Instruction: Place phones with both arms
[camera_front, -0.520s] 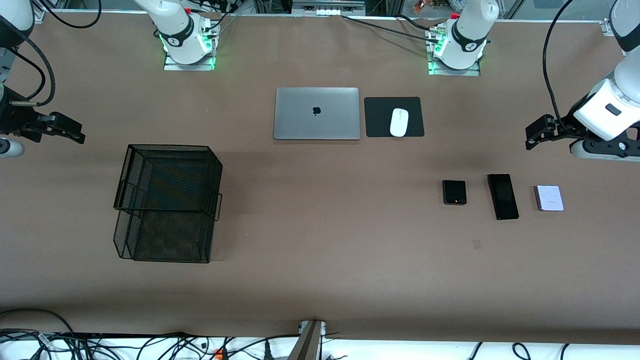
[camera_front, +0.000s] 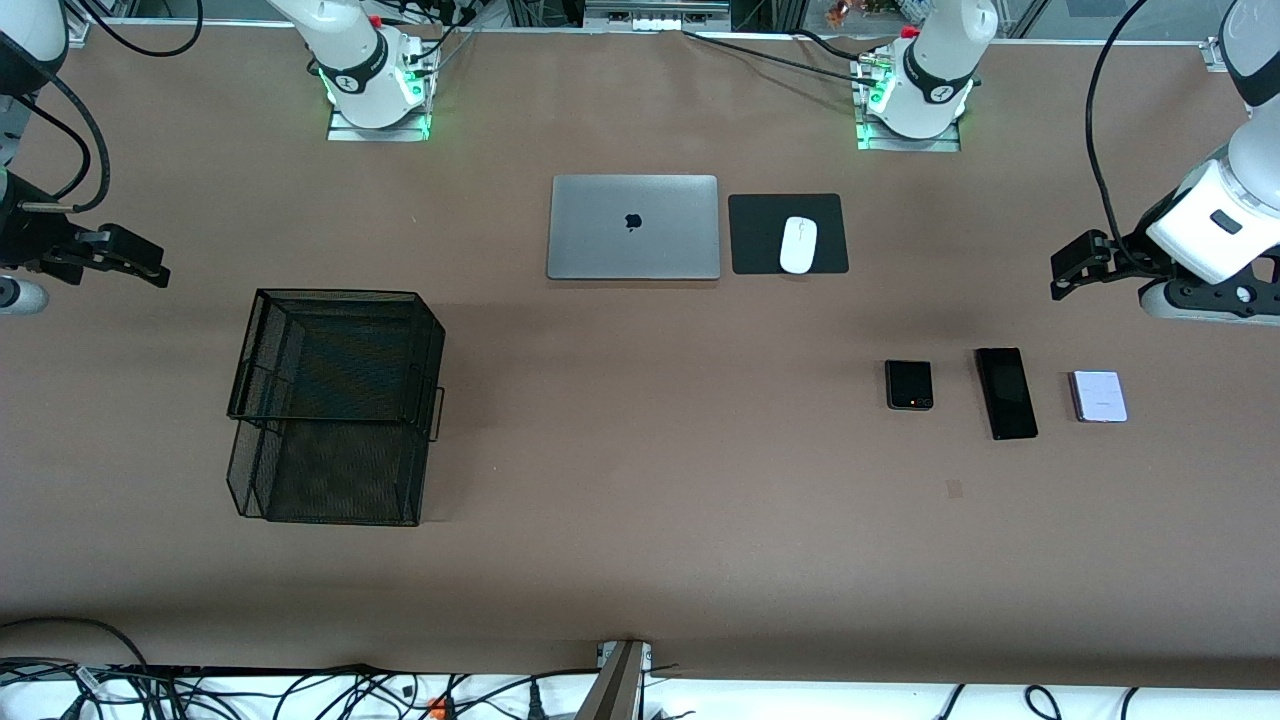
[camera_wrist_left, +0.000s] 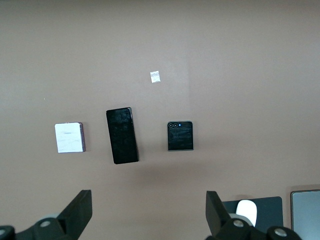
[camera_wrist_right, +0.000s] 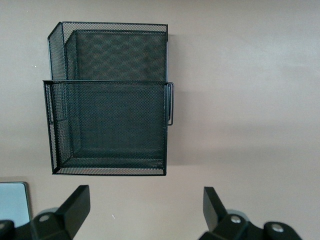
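Note:
Three phones lie flat in a row toward the left arm's end of the table: a small squarish black one (camera_front: 909, 385), a long slim black slab (camera_front: 1006, 393) and a small pale lavender-white one (camera_front: 1098, 396). The left wrist view shows them too: the small black one (camera_wrist_left: 180, 135), the slab (camera_wrist_left: 122, 135), the lavender one (camera_wrist_left: 69, 137). My left gripper (camera_front: 1065, 270) is open and empty, up over bare table near the phones; its own view (camera_wrist_left: 148, 212) shows it too. My right gripper (camera_front: 150, 265) is open and empty at the right arm's end; its wrist view (camera_wrist_right: 145, 207) shows it too.
A black wire-mesh basket (camera_front: 340, 293) stands toward the right arm's end, also in the right wrist view (camera_wrist_right: 105, 81). A closed silver laptop (camera_front: 633, 227) and a white mouse (camera_front: 798, 244) on a black pad (camera_front: 755, 235) lie nearer the bases. A small paper scrap (camera_wrist_left: 155, 76) lies by the phones.

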